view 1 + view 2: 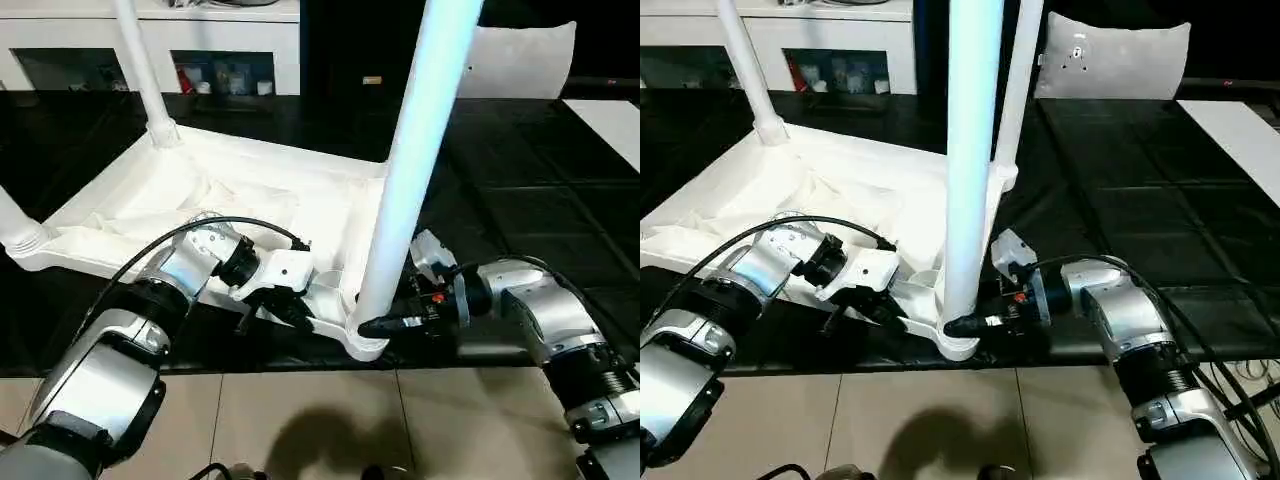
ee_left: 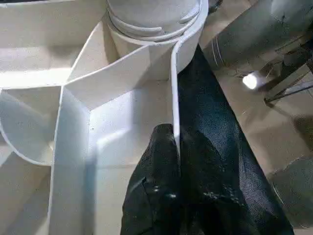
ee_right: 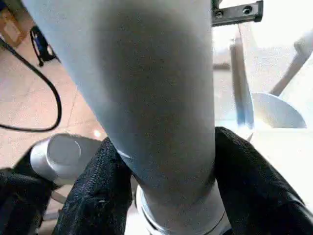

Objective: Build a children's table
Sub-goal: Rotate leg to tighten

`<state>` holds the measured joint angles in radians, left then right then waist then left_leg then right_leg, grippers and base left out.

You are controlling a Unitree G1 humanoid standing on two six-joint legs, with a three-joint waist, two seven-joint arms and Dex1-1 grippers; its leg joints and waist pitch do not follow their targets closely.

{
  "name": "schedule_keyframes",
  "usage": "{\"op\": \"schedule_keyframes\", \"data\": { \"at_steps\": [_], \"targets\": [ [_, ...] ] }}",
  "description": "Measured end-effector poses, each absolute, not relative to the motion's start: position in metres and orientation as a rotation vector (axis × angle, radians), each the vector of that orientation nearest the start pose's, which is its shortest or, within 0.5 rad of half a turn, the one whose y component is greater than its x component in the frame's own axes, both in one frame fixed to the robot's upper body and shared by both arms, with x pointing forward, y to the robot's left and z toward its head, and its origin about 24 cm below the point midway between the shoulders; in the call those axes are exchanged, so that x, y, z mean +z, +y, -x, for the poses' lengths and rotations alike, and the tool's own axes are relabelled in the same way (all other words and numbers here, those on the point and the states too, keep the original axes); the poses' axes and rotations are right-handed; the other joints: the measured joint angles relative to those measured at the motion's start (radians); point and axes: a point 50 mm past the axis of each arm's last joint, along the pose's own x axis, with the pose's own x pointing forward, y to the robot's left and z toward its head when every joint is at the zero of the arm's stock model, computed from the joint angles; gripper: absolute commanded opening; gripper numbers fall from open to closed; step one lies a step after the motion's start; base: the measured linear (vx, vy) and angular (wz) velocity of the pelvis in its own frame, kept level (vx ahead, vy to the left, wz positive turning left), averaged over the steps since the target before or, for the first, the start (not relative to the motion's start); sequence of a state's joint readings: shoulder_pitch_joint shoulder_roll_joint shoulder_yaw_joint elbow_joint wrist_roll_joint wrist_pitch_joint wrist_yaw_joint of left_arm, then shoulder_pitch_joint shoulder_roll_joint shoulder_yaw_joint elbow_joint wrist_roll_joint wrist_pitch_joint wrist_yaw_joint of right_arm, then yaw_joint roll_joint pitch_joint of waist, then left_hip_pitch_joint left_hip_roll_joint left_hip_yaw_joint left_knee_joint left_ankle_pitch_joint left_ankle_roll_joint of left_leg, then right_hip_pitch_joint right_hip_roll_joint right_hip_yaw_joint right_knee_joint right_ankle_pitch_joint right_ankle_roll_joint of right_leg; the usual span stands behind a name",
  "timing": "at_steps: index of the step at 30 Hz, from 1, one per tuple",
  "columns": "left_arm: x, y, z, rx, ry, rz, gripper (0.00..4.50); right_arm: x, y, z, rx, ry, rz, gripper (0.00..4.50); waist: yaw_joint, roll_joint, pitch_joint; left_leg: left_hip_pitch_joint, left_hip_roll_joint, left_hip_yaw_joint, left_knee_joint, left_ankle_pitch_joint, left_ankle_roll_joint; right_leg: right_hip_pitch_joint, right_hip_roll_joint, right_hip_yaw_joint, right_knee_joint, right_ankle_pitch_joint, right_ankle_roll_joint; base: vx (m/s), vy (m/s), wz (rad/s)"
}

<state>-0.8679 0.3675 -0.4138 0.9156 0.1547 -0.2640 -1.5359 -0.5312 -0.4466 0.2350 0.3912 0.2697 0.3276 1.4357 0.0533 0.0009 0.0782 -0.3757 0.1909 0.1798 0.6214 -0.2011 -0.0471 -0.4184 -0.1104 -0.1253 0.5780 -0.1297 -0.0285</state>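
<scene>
Fingers (image 3: 105, 196) of the right gripper (image 3: 166, 191) clasp the leg (image 3: 146, 88).

Upright legs (image 1: 420, 160) ring the tabletop (image 1: 250, 200); black work surface (image 1: 520, 200) rightward lies open.

Two silver, rounded forearms with black ribbed wrist collars, a black cable looping over the left arm (image 1: 150, 300), a white bracket behind the left end effector (image 2: 171, 186), black textured fingers (image 3: 102, 191) on the right end effector (image 3: 166, 186).
</scene>
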Motion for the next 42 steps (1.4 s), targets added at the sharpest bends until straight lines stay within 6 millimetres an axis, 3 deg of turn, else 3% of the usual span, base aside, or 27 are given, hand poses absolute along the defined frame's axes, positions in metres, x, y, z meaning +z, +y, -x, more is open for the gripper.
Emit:
{"op": "schedule_keyframes", "data": {
  "at_steps": [2, 5, 8, 14, 19, 21, 24, 31, 36, 37, 41, 42],
  "targets": [
    [0.081, 0.122, -0.335, -1.725, 0.491, -0.745, 0.0, 0.076, -0.144, -0.294, 1.504, 0.413, 0.033, 2.11, 0.003, 0.0, 0.0, 0.003, 0.0, 0.002, -0.001, 0.0, 0.0, 0.002, 0.0, 0.001, 0.0, -0.001, 0.001, 0.0, 0.0, 0.0],
    [0.08, 0.122, -0.341, -1.623, 0.532, -0.674, 0.0, 0.073, -0.138, -0.297, 1.377, 0.394, 0.001, 2.11, -0.005, -0.001, 0.0, 0.007, 0.0, 0.003, -0.002, 0.003, -0.005, 0.004, 0.001, 0.002, 0.0, -0.001, 0.002, 0.0, 0.0, 0.0],
    [0.079, 0.125, -0.35, -1.474, 0.562, -0.648, 0.0, 0.069, -0.127, -0.307, 1.173, 0.353, -0.013, 2.11, -0.034, -0.002, 0.001, 0.007, -0.001, 0.002, -0.003, 0.004, -0.006, 0.002, 0.001, 0.002, -0.002, -0.003, 0.005, 0.0, 0.0, 0.0],
    [0.076, 0.108, -0.366, -1.206, 0.531, -0.571, 0.0, 0.069, -0.108, -0.334, 0.71, 0.296, -0.022, 2.06, -0.102, -0.001, 0.002, 0.002, -0.001, -0.003, -0.004, 0.004, -0.007, 0.003, 0.001, -0.006, -0.02, -0.003, 0.005, 0.0, 0.0, 0.0],
    [0.075, 0.091, -0.371, -1.093, 0.487, -0.532, 0.0, 0.072, -0.099, -0.345, 0.465, 0.284, -0.031, 2.04, -0.122, 0.0, 0.002, 0.0, -0.005, -0.004, -0.005, 0.003, -0.004, 0.003, 0.001, -0.001, -0.022, -0.002, 0.004, 0.0, 0.0, 0.0],
    [0.076, 0.088, -0.372, -1.075, 0.474, -0.534, 0.0, 0.074, -0.097, -0.347, 0.419, 0.269, -0.011, 2.69, -0.123, -0.001, 0.002, -0.001, -0.007, -0.004, -0.007, 0.002, -0.002, 0.002, 0.001, 0.002, -0.02, -0.001, 0.002, 0.0, 0.0, 0.0],
    [0.077, 0.084, -0.374, -1.068, 0.447, -0.546, 0.0, 0.075, -0.092, -0.348, 0.365, 0.244, -0.02, 2.7, -0.122, -0.001, 0.002, -0.001, -0.011, -0.004, -0.012, 0.001, -0.001, 0.0, 0.0, 0.006, -0.017, 0.009, -0.006, 0.0, 0.0, 0.0],
    [0.081, 0.082, -0.374, -1.077, 0.402, -0.558, 0.0, 0.079, -0.094, -0.348, 0.358, 0.206, -0.024, 3.52, -0.11, -0.001, 0.002, -0.009, -0.011, -0.004, -0.018, 0.004, 0.007, -0.01, 0.001, 0.006, -0.015, 0.005, -0.005, 0.0, 0.0, 0.0],
    [0.08, 0.078, -0.373, -1.089, 0.387, -0.55, 0.0, 0.078, -0.107, -0.332, 0.4, 0.178, 0.014, 3.91, -0.096, -0.001, 0.002, -0.012, -0.011, -0.003, -0.015, 0.004, 0.007, -0.016, 0.0, 0.007, -0.009, 0.004, -0.006, 0.0, 0.0, 0.0],
    [0.079, 0.078, -0.373, -1.088, 0.384, -0.54, 0.55, 0.077, -0.111, -0.325, 0.408, 0.168, 0.008, 4.08, -0.092, 0.0, 0.002, -0.012, -0.011, -0.003, -0.015, 0.004, 0.007, -0.017, 0.0, 0.007, -0.009, 0.004, -0.006, 0.0, 0.0, 0.0],
    [0.088, 0.076, -0.376, -1.051, 0.289, -0.46, 0.64, 0.07, -0.112, -0.311, 0.462, 0.17, -0.017, 4.33, -0.087, -0.001, 0.002, -0.01, -0.009, -0.003, -0.01, 0.004, 0.007, -0.017, 0.0, 0.007, -0.003, 0.004, -0.006, 0.0, 0.0, 0.0],
    [0.094, 0.073, -0.377, -1.053, 0.247, -0.447, 0.98, 0.072, -0.114, -0.308, 0.464, 0.153, -0.015, 4.48, -0.084, -0.001, 0.002, -0.009, -0.009, -0.003, -0.01, 0.004, 0.006, -0.016, 0.0, 0.007, -0.002, 0.004, -0.006, 0.0, 0.0, 0.0]
  ]
}}
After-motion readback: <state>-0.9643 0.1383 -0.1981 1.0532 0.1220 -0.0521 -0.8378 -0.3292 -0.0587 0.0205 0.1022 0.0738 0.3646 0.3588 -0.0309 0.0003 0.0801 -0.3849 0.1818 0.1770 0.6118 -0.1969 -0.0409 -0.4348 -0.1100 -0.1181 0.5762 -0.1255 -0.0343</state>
